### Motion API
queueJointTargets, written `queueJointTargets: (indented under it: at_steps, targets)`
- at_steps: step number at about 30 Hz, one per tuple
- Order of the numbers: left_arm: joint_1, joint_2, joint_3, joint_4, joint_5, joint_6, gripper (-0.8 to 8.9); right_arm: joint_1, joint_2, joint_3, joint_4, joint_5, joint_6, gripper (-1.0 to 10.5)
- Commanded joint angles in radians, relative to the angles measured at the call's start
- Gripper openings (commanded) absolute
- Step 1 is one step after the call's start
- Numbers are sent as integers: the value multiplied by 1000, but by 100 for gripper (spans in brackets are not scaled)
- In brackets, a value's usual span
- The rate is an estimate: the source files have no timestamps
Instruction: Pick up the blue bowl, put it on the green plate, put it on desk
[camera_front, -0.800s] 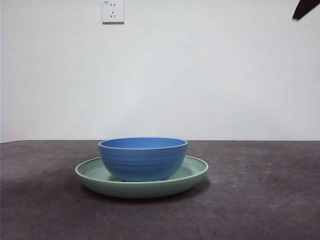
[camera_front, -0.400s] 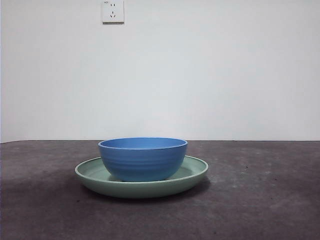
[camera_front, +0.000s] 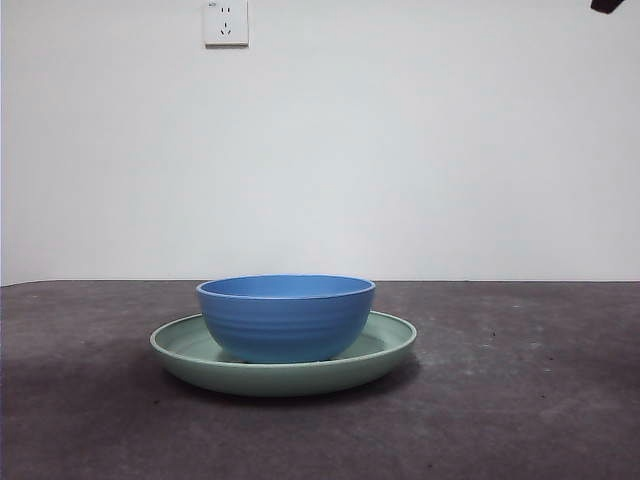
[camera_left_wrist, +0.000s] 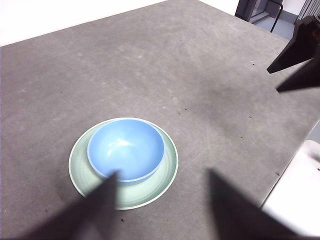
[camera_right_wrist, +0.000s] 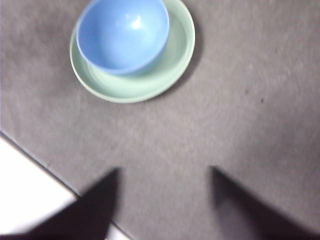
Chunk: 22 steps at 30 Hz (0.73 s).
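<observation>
I see the table (camera_front: 520, 400), dark grey and speckled, carrying the green plate (camera_front: 385, 345); the blue bowl (camera_front: 286, 318) sits upright inside it, off-centre toward one rim in both wrist views; I read no writing or brand on either, and the wall socket (camera_front: 226, 22) shows only its slots; left gripper (camera_left_wrist: 162, 182) hangs high above the dishes, fingers spread wide, empty; right gripper (camera_right_wrist: 165, 175) likewise aloft, fingers wide, holding nothing.

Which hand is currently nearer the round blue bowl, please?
Right, seemingly: the right hand hovers open nearer the round blue bowl; the left hand, also open, hangs farther off.
</observation>
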<state>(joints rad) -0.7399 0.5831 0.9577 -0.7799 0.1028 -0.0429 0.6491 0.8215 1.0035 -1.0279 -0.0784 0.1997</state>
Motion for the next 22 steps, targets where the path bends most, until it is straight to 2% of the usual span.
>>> queueJointTargets:
  at_steps: [1, 16, 19, 22]
  targets:
    - [-6, 4, 10, 10, -6, -3, 36, 10, 6, 4, 27, -3, 5, 30]
    - [-10, 3, 7, 9, 2, -2, 36, 10, 6, 5, 61, 1, 4, 30]
    - [52, 3, 3, 13, -5, -2, 36, 10, 6, 5, 62, 1, 3, 30]
    - [169, -7, -31, 28, 11, -2, 36, 10, 6, 5, 63, 1, 3, 30]
